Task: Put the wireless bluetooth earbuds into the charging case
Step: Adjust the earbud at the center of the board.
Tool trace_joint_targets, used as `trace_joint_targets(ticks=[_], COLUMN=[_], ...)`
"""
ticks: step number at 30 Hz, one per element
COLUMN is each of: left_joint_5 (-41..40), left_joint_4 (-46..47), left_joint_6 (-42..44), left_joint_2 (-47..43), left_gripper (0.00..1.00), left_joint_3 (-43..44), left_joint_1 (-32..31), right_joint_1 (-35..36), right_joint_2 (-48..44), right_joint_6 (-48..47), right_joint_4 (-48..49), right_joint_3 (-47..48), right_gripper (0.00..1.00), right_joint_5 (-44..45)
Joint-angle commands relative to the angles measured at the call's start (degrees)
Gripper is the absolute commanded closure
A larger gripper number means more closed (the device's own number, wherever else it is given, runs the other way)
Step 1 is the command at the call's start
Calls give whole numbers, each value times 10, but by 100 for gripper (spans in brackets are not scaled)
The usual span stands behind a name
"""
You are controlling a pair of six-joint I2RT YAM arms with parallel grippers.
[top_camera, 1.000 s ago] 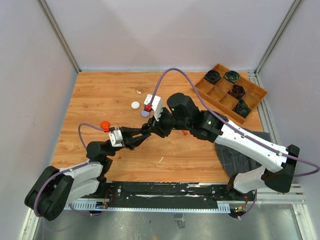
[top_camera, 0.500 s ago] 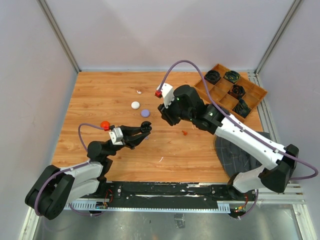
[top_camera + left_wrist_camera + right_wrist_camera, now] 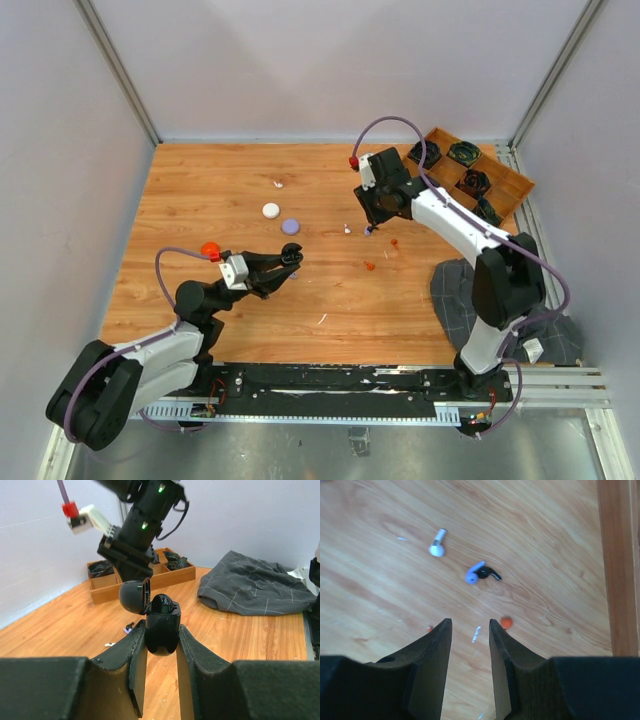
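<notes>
My left gripper (image 3: 161, 631) is shut on the black charging case (image 3: 161, 622), held upright above the table with its lid (image 3: 133, 597) swung open. From above, that gripper (image 3: 292, 263) sits left of centre. My right gripper (image 3: 470, 624) hangs open over the table with nothing between its fingers. Just ahead of it lie a white earbud (image 3: 438, 546), a pale purple earbud (image 3: 474, 574) touching a black one (image 3: 493, 575), and a red-orange earbud (image 3: 506, 623). In the top view the right gripper (image 3: 371, 220) is at the back right, over those earbuds (image 3: 347, 229).
A wooden compartment tray (image 3: 511, 203) with black coiled bundles stands at the back right corner. A white disc (image 3: 270, 210), a purple disc (image 3: 290, 227) and an orange disc (image 3: 210, 249) lie left of centre. A grey cloth (image 3: 452, 290) lies by the right arm's base.
My right arm has drawn away from the left gripper and swung to the back right, over the loose earbuds. The left gripper has kept still with the case.
</notes>
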Motion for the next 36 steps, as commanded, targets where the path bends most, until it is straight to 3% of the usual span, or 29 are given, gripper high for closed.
trace_joint_targets(ticks=[1,21,36], left_joint_5=[-7,-10,-10], left_joint_4=[-38,-70,-74], left_joint_6=[25,29,22], left_joint_2=[-27,-28,-26], left_gripper=[100,100,100], left_joint_3=[1,8,10], left_joint_1=[0,0,-1], right_joint_1=[-39,-84,-87], right_joint_2=[54,219,273], right_joint_6=[-11,-77,-79], right_joint_4=[-12,-33,-75], right_joint_3=[30,116,133], right_gripper=[64,66,69], right_joint_5=[-4,-112,-99])
